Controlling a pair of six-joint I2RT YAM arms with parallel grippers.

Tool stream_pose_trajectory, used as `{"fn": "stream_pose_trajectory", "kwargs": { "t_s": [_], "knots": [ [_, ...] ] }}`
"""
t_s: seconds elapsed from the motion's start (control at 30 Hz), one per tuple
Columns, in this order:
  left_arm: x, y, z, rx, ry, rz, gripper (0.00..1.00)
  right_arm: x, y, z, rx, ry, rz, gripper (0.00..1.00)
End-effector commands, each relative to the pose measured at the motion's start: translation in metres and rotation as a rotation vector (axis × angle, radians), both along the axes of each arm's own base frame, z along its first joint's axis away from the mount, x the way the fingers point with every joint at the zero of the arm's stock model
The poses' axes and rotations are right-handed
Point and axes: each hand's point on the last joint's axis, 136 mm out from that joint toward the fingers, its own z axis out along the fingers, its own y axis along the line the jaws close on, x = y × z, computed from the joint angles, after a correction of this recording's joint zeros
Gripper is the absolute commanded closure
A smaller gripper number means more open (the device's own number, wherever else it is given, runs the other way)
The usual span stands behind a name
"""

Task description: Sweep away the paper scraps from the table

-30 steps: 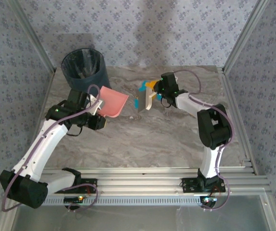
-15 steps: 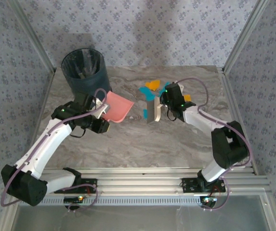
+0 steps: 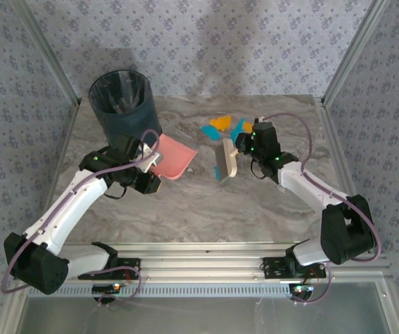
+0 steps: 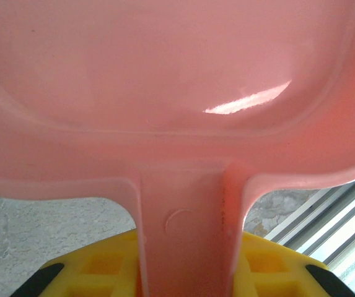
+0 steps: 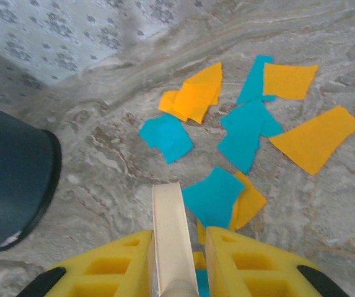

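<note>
Shifted rightward and lower in the overhead frame over the last second, the brush (image 3: 226,160) is now seen at centre, and the pink dustpan (image 3: 175,156) has moved slightly rightward too, staying to its left. The left fingers (image 4: 96,272) are clamped on the dustpan's handle, the right fingers (image 5: 251,266) on the brush handle. Teal and orange paper scraps (image 3: 221,126) are spread on the worktop (image 3: 206,202) just above the brush, right of the dark bin (image 3: 122,104).
</note>
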Motion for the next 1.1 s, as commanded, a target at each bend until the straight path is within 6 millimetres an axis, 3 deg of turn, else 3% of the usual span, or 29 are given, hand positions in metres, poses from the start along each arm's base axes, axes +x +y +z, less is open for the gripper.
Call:
{"fn": "stream_pose_trajectory", "kwargs": {
  "t_s": [0.0, 0.3, 0.47, 0.73, 1.07],
  "knots": [
    [0.005, -0.004, 0.006, 0.002, -0.032, -0.023, 1.0, 0.015, 0.001, 0.023, 0.125, -0.072, 0.023, 1.0],
    [0.004, -0.006, 0.001, 0.014, -0.017, -0.032, 1.0, 0.059, -0.021, -0.002, 0.235, 0.015, -0.094, 1.0],
    [0.003, -0.006, -0.001, 0.02, -0.011, -0.034, 1.0, 0.066, -0.029, -0.023, 0.248, 0.079, -0.162, 1.0],
    [0.0, -0.006, -0.005, 0.032, -0.004, -0.048, 1.0, 0.039, -0.049, -0.056, 0.177, 0.175, -0.251, 1.0],
    [-0.001, -0.014, -0.017, 0.071, 0.005, -0.111, 1.0, -0.006, -0.062, -0.061, 0.091, 0.195, -0.281, 1.0]
  ]
}}
